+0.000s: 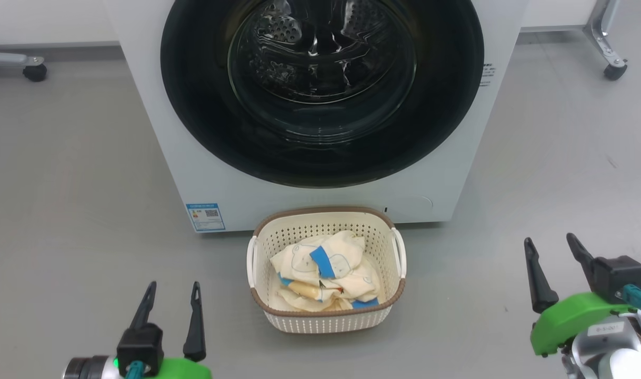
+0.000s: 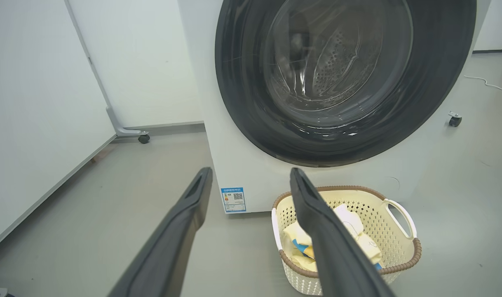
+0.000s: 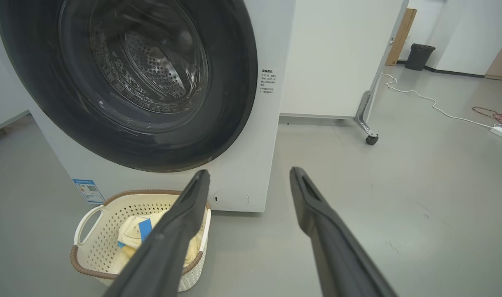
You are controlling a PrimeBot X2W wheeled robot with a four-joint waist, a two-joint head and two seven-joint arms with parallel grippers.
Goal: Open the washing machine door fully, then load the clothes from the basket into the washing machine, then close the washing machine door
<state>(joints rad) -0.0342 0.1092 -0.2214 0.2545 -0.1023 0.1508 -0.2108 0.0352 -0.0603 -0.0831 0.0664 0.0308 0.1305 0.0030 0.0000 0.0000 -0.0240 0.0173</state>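
Head cam: high, square-on to the washing machine [image 1: 236, 195] front, tilted down. Left wrist cam: low, off its left front, nearer. Right wrist cam: low, off its right front. All share its door [image 1: 194, 105] and the basket [image 1: 326, 322] before it.

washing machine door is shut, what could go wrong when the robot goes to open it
1. The washing machine door is glossy, no handle visible, so a grip may slip off its edge.
2. The basket stands close below it; a reaching arm or the swinging door might knock it.
3. The clothes lie loose; one grab may leave some.
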